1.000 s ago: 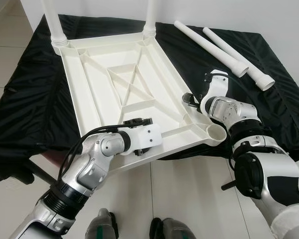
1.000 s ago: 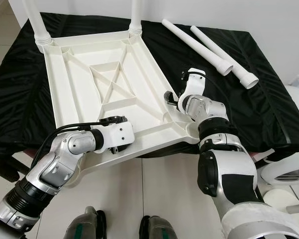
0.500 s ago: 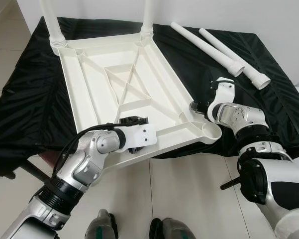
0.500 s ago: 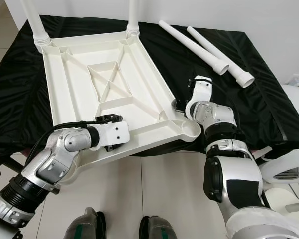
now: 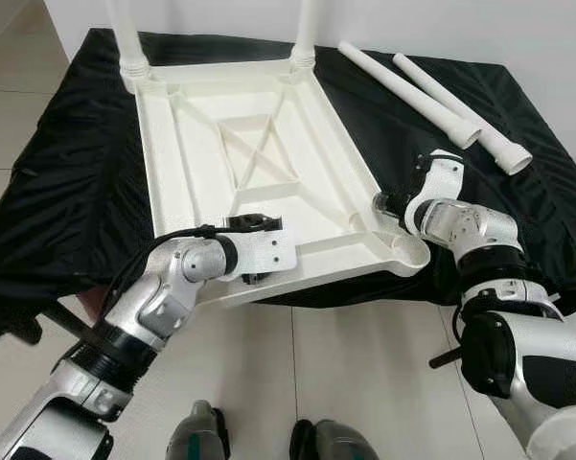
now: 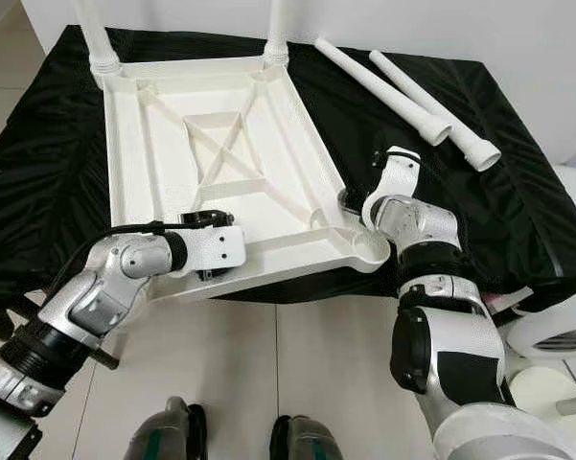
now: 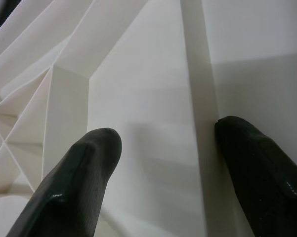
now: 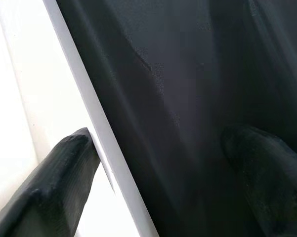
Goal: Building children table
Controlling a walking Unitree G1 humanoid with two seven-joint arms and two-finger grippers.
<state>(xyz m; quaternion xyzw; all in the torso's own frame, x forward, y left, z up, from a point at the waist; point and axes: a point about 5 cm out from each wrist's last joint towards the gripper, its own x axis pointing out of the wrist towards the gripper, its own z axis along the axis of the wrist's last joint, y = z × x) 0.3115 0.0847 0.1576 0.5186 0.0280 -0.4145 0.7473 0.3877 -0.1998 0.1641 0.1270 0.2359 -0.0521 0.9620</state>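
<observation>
A white plastic table top [image 5: 158,163] lies upside down on a surface draped in black cloth [image 5: 67,182]. Two white legs [image 5: 129,38] [image 5: 307,34] stand in its far corners. Two loose legs [image 5: 407,91] [image 5: 465,115] lie on the cloth at the back right. My left gripper [image 7: 163,163] is open at the near left rim, its fingers [image 7: 74,182] resting on the ribbed underside. My right gripper [image 8: 158,163] is open at the near right rim [image 5: 403,254]. One of its fingers [image 8: 59,173] touches the rim and the other is over the cloth.
The cloth-covered surface ends just past the table top's near edge, with tiled floor [image 5: 364,383] below it. My feet [image 5: 259,446] stand close to that edge. White plastic furniture [image 6: 556,331] sits on the floor at the right, and a wall rises behind.
The table top has swung round and slid farther onto the cloth, so it lies squarer and overhangs less. Both grippers stayed at its near edge.
</observation>
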